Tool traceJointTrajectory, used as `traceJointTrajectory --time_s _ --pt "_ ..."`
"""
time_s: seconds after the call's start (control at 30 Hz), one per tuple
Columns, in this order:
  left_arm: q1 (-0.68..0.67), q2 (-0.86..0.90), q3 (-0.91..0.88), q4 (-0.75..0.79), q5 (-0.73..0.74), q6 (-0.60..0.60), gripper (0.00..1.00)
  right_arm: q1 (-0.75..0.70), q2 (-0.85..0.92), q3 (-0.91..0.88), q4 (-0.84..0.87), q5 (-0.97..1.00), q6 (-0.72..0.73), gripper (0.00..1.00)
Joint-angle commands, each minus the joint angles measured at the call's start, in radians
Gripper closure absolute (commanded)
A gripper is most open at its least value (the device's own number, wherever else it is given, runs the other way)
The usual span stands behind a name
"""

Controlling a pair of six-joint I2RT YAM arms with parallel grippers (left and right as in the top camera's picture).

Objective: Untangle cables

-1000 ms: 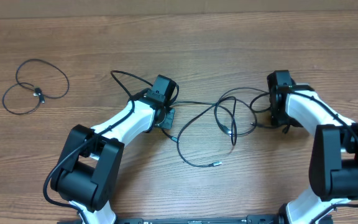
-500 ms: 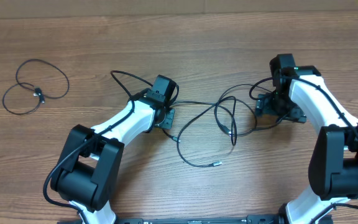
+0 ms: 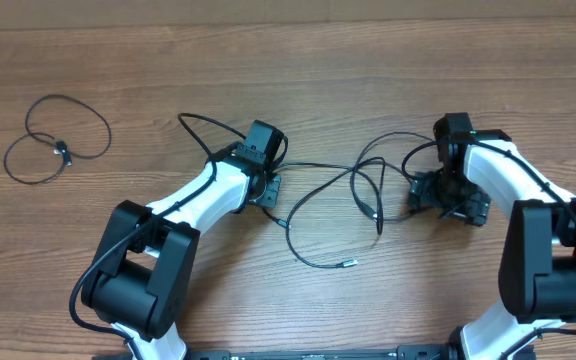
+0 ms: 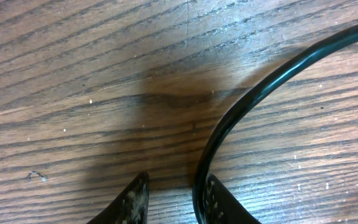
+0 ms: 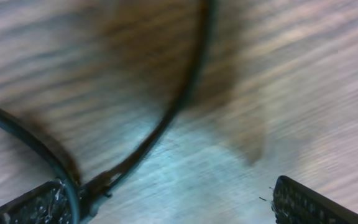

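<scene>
A tangle of thin black cables [image 3: 368, 190] lies mid-table, with one silver plug end [image 3: 348, 263] trailing toward the near edge. My left gripper [image 3: 266, 190] sits at the tangle's left end. In its wrist view the jaws [image 4: 176, 202] stand a little apart, open, and a black cable [image 4: 241, 106] runs along the inner face of the right fingertip [image 4: 219, 205] without being pinched. My right gripper [image 3: 448, 198] is low at the tangle's right side. Its jaws [image 5: 173, 205] are wide open, and a blurred cable [image 5: 166, 118] runs down to its left finger [image 5: 42, 202].
A separate thin black cable [image 3: 58, 140] lies looped in two rings at the far left of the wooden table [image 3: 298, 70]. The left arm's own cable arcs from behind the left gripper back to the arm. Both arm bases stand at the near edge.
The right gripper has come toward the near edge and turned, now low beside the tangle's right loop, which has shifted slightly. The left arm has stayed put.
</scene>
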Motion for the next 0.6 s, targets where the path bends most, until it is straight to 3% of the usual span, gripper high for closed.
traceJointTrajectory --time_s 0.0,0.33,0.57 --pt "-0.001 0.014 -0.009 -0.011 -0.006 -0.002 0.7 -0.019 0.013 -0.039 -0.027 0.142 0.014 0.0" --pt "-0.001 0.014 -0.009 -0.006 -0.006 -0.002 0.69 -0.023 0.011 0.16 -0.163 -0.047 0.015 0.0" --pt "-0.001 0.014 -0.009 0.002 -0.006 -0.002 0.67 -0.021 0.011 0.163 -0.179 -0.461 -0.124 0.0"
